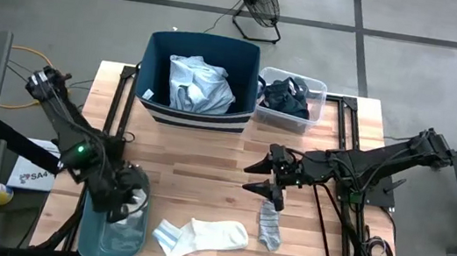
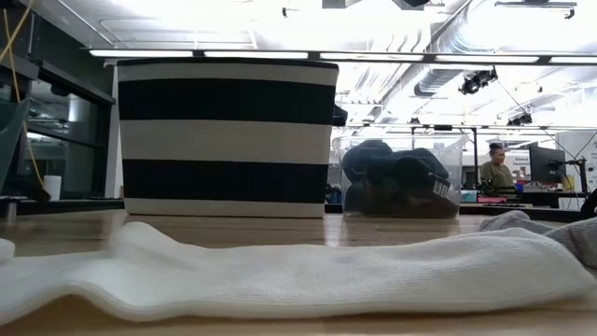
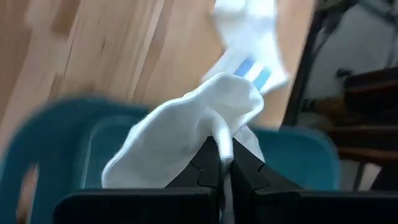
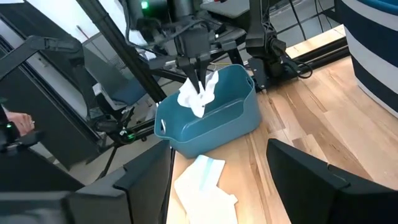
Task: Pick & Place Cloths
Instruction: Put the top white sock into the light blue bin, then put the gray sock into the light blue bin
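near the bench [image 1: 207, 156] front left corner, left hand [image 4: 200, 79] pinches a white sock [image 4: 198, 96] over teal tub [image 4: 211, 121]; right hand [image 1: 268, 176] gapes empty.

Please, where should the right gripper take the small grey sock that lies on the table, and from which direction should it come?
Best at the sock's upper cuff end. The grey sock lies flat and limp on the wooden table, lengthwise away from the right gripper, whose jaws stand open high above that end. So come straight down from above and pinch across its narrow width; the white sock lies apart, beside it.
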